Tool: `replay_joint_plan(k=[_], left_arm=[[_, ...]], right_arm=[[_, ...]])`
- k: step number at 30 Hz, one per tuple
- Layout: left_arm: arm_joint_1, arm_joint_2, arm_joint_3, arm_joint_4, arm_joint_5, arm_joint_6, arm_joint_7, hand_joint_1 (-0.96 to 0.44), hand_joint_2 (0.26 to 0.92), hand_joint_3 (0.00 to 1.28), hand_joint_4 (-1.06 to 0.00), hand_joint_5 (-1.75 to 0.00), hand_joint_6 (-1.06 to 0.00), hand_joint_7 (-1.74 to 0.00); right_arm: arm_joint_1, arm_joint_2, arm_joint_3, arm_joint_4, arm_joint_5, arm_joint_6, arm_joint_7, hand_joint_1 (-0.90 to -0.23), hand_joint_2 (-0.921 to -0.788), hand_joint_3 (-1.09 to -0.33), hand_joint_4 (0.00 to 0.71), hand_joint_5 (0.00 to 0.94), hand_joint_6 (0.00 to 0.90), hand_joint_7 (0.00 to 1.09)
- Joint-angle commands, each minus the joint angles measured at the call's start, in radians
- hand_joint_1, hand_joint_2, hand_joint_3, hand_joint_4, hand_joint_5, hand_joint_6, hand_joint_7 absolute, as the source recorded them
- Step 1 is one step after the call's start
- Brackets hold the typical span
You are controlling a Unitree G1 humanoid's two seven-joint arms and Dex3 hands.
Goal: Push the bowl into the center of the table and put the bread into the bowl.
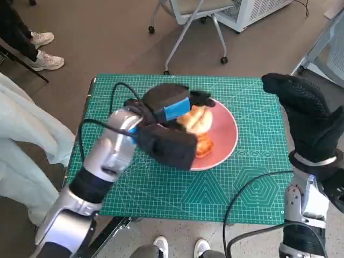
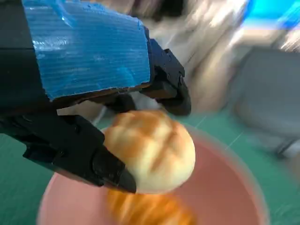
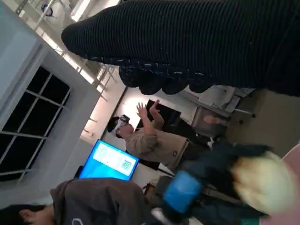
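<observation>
A pink bowl (image 1: 223, 137) sits near the middle of the green cutting mat (image 1: 252, 177). My left hand (image 1: 171, 106) hovers over the bowl and grips a pale round bread roll (image 1: 196, 120) between its black fingers (image 2: 112, 171). In the left wrist view the roll (image 2: 152, 150) hangs above the bowl (image 2: 220, 187), where an orange-brown piece of bread (image 2: 145, 211) lies. That darker piece (image 1: 204, 146) shows below the roll in the head view. My right hand (image 1: 306, 115) is raised at the table's right edge, gloved, holding nothing, its fingers extended.
An office chair (image 1: 193, 16) stands beyond the table's far edge. A person's legs and white shoes (image 1: 45, 51) are at the far left, pale cloth (image 1: 27, 140) beside the table. Feet (image 1: 180, 247) show at the near edge. In the right wrist view, people (image 3: 154, 140) stand in the room.
</observation>
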Motion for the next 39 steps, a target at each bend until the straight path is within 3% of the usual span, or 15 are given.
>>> replay_joint_plan(k=[1, 12, 28, 29, 31, 33, 39], left_arm=[[0.012, 0.013, -0.012, -0.031, 0.012, -0.023, 0.007, -0.31, 0.893, 0.00, -0.13, 0.00, -0.21, 0.00], [0.036, 0.040, 0.014, -0.039, -0.028, -0.098, 0.018, -0.38, 0.883, 0.00, -0.11, 0.00, -0.21, 0.00], [0.059, 0.071, 0.075, -0.108, -0.114, -0.057, -0.058, -0.39, 0.882, 0.00, -0.11, 0.00, -0.20, 0.00], [0.066, 0.081, 0.100, -0.132, -0.145, -0.053, -0.074, -0.39, 0.882, 0.00, -0.11, 0.00, -0.20, 0.00], [0.104, 0.088, 0.252, -0.187, -0.353, -0.088, -0.107, -0.37, 0.884, 0.00, -0.11, 0.00, -0.20, -0.01], [0.144, 0.051, 0.376, -0.179, -0.531, -0.198, -0.072, -0.35, 0.881, 0.00, -0.11, -0.01, -0.20, -0.01], [0.198, -0.076, 0.517, -0.135, -0.765, -0.442, 0.042, -0.38, 0.909, 0.06, -0.12, -0.01, -0.24, -0.05]], right_arm=[[0.016, 0.001, 0.000, 0.011, -0.016, -0.005, -0.014, -0.665, -0.921, -0.743, 0.200, 0.000, 0.144, 0.32], [0.011, 0.012, 0.013, 0.015, -0.033, -0.013, -0.038, -0.667, -0.921, -0.744, 0.198, 0.000, 0.153, 0.31], [0.013, 0.016, 0.026, 0.000, -0.029, 0.010, -0.045, -0.678, -0.921, -0.745, 0.199, 0.001, 0.159, 0.31], [0.011, 0.015, 0.028, -0.003, -0.026, 0.015, -0.044, -0.678, -0.921, -0.745, 0.199, 0.001, 0.160, 0.31], [0.002, 0.016, 0.033, -0.011, -0.027, 0.026, -0.047, -0.679, -0.921, -0.746, 0.199, 0.001, 0.159, 0.31], [-0.010, 0.016, 0.038, -0.015, -0.033, 0.034, -0.053, -0.678, -0.921, -0.748, 0.199, 0.001, 0.159, 0.31], [-0.041, 0.020, 0.050, -0.017, -0.050, 0.048, -0.073, -0.675, -0.921, -0.760, 0.195, 0.000, 0.149, 0.32]])
